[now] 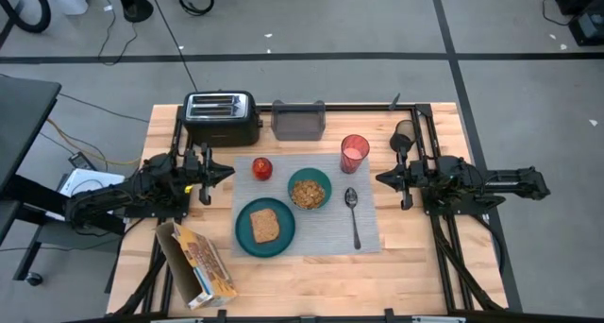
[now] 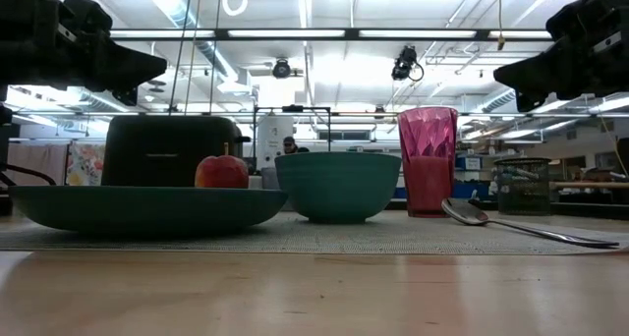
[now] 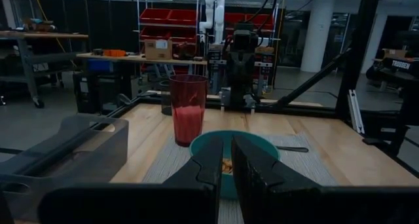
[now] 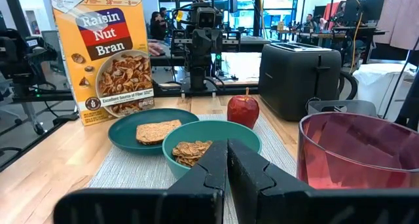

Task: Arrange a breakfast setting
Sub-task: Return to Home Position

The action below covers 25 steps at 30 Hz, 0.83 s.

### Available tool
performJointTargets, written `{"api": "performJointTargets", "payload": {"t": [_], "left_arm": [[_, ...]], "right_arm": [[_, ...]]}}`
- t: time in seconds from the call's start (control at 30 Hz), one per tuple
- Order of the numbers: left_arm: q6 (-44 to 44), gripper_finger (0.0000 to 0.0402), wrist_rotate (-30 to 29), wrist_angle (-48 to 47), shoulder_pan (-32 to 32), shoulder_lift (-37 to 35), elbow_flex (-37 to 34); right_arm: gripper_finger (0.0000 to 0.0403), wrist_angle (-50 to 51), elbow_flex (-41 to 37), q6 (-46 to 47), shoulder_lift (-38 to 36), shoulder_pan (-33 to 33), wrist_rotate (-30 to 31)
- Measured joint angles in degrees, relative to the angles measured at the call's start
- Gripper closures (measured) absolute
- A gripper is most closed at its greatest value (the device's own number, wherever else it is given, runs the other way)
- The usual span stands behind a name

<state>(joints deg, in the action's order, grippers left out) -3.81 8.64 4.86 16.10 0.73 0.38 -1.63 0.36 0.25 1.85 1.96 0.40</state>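
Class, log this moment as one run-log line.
left hand: slightly open, left of placemat | right hand: shut, right of placemat | toast on plate | apple, bowl, spoon on placemat | cup at its corner

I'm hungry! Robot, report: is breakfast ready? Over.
Left gripper slightly open, right gripper shut, empty, flanking placemat. Toast on plate; bowl, cup, spoon, apple placed. Nothing in the way.

The high view looks straight down on the table. The low view looks level across it. Both wrist views face the bowl from opposite sides.
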Motion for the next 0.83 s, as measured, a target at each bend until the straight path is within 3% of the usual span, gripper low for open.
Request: {"api": "performJointTargets", "payload": {"t": [0.83], "left_arm": [[0.00, 0.0361, -0.02, 0.00, 0.01, 0.00, -0.02]], "right_arm": [[0.0380, 0.00, 0.00, 0.02, 0.00, 0.00, 0.00]]}}
